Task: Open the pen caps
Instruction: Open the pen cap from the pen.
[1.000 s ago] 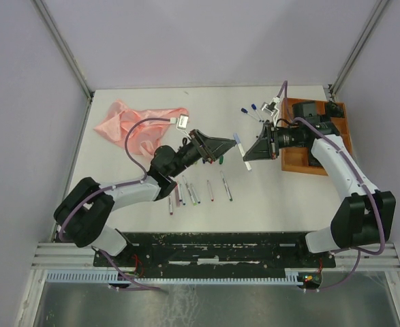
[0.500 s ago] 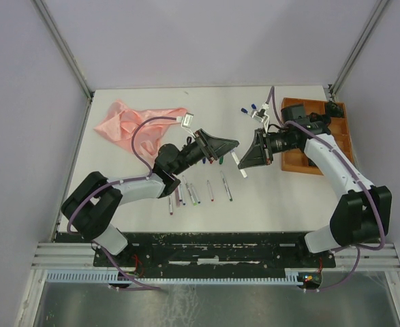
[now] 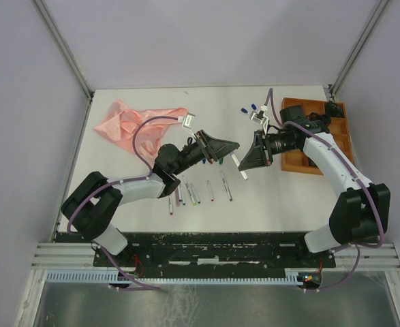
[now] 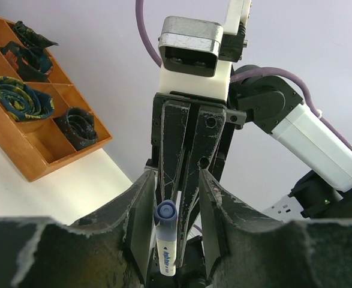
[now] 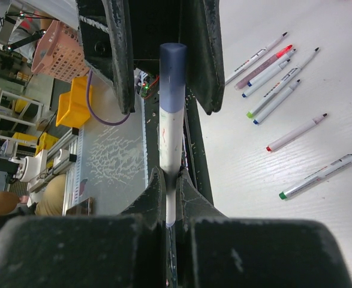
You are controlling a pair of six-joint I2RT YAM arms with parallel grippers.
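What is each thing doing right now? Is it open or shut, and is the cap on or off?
right gripper, shut on the held pen's white barrel.
left gripper, open, one finger on each side of the blue cap, not squeezing it yet.
held pen, up in the air, capped.
blue cap, on the pen.
pens on the table, lying flat; those in the right wrist view are uncapped.
pink cloth, crumpled.
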